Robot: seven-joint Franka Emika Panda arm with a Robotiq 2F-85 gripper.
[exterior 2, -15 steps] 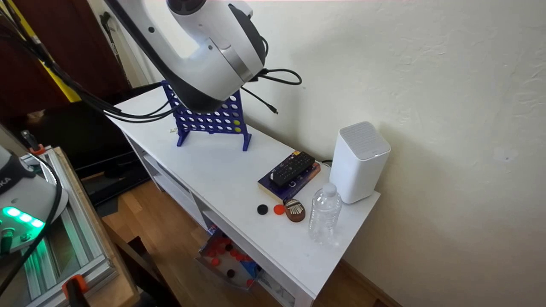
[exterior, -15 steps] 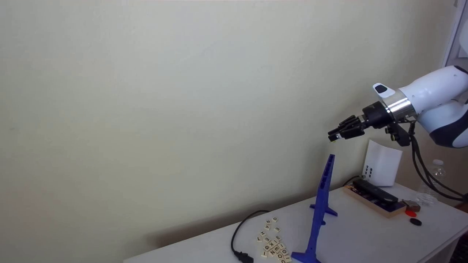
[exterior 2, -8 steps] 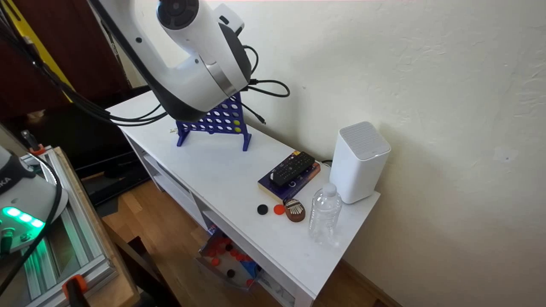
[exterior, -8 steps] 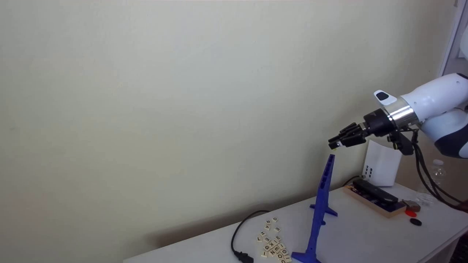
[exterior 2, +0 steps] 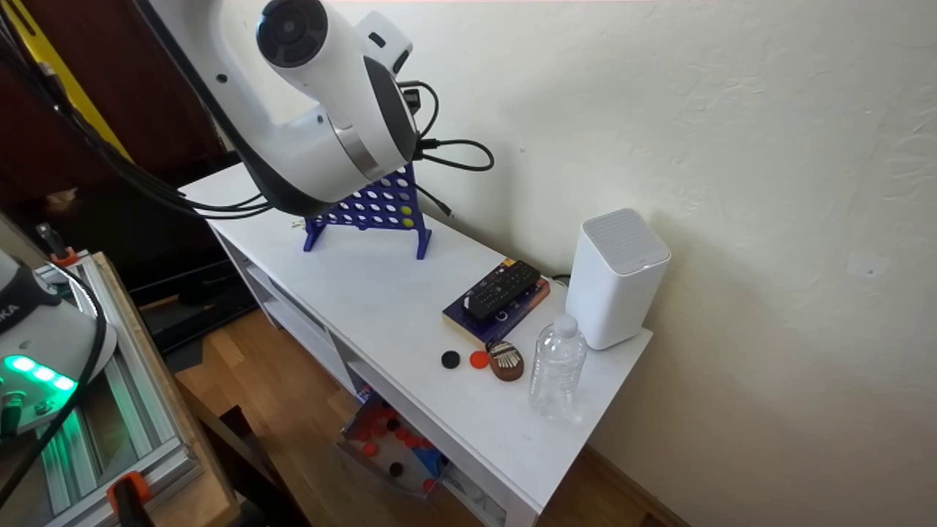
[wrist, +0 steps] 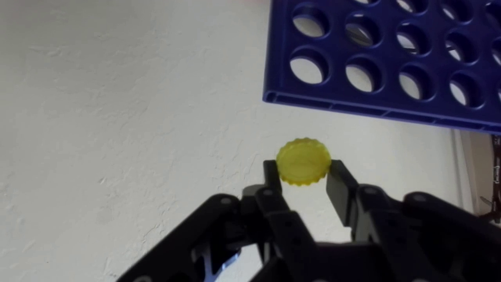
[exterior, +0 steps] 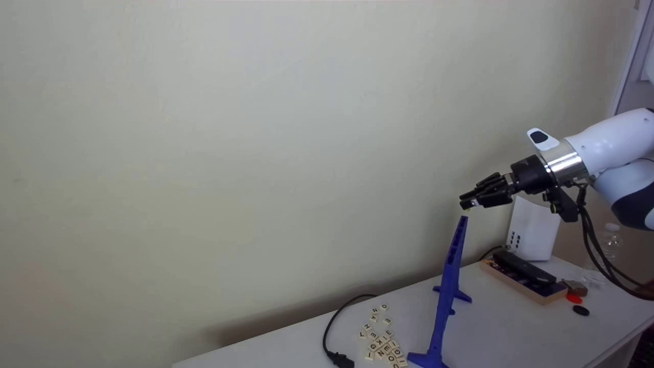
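My gripper (wrist: 303, 164) is shut on a yellow disc (wrist: 303, 161) with a scalloped edge, pinched by its sides between the two fingertips. In an exterior view the gripper (exterior: 465, 200) hangs just above the top end of an upright blue grid rack (exterior: 445, 291), apart from it. In the wrist view the rack (wrist: 336, 92) shows its round holes and slotted top edge, with the disc off that edge near a corner. In an exterior view the rack (exterior 2: 381, 201) holds yellow discs (exterior 2: 407, 217) in one end column; the arm hides part of it and the gripper.
On the white table are a book (exterior 2: 461, 322) with a black remote (exterior 2: 502, 290), a black disc (exterior 2: 451, 359), a red disc (exterior 2: 479, 359), a thumb piano (exterior 2: 506, 361), a bottle (exterior 2: 558, 366) and a white box (exterior 2: 616, 285). Letter tiles (exterior: 383, 343) and a cable (exterior: 332, 322) lie beside the rack.
The arm has come down, bringing the gripper and yellow disc closer to the rack's top; most of this came in the first half second. The rack and table items have not moved.
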